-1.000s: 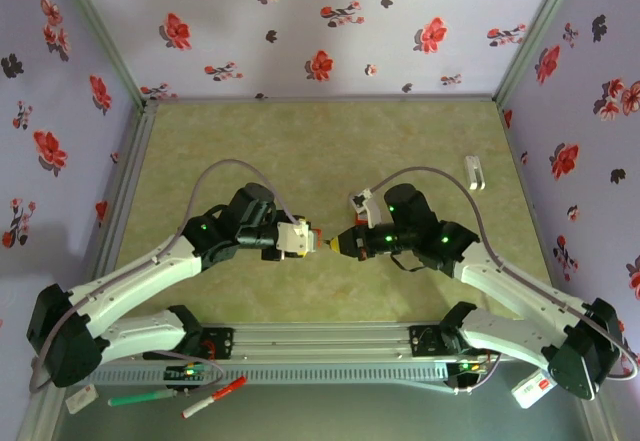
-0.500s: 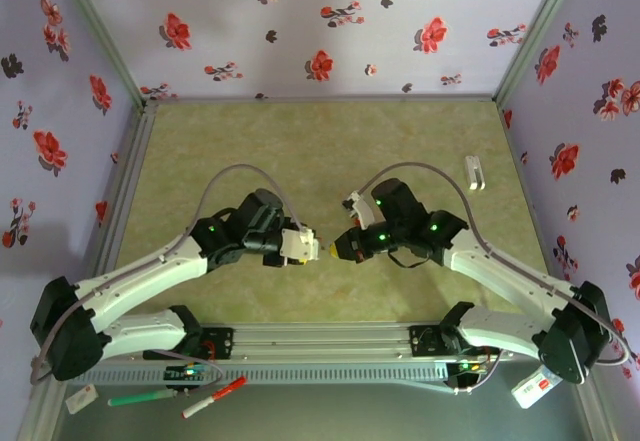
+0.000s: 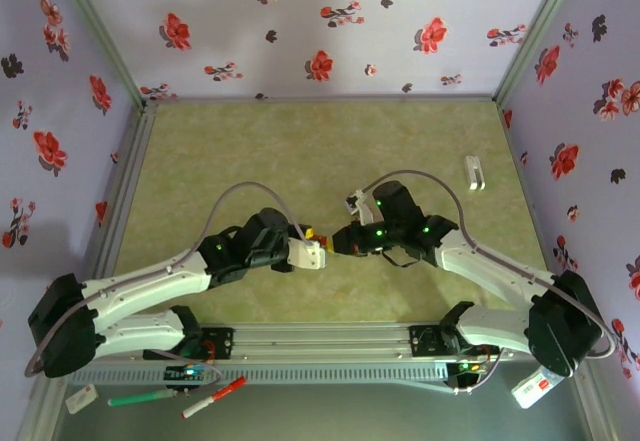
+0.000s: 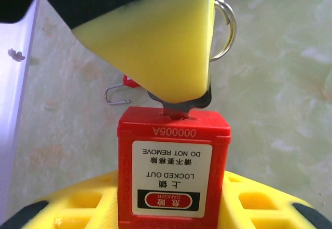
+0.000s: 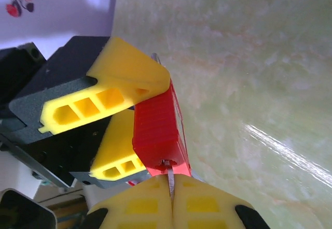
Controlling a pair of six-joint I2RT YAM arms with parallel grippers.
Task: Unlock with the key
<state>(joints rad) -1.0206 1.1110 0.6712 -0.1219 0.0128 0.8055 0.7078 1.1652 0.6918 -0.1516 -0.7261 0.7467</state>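
We see a red padlock whose white label carries black lettering and a red band. The key is dull silver and both pairs of jaws are yellow. The tabletop is mottled pale green, and the lilac walls are scattered with red and black flowers.

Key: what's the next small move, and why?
Probably a wrist roll of the right gripper to turn the key. Its blade already sits in the keyhole of the red padlock, the right gripper is shut on it, and the left gripper clamps the padlock body, so it looks braced for a twist.
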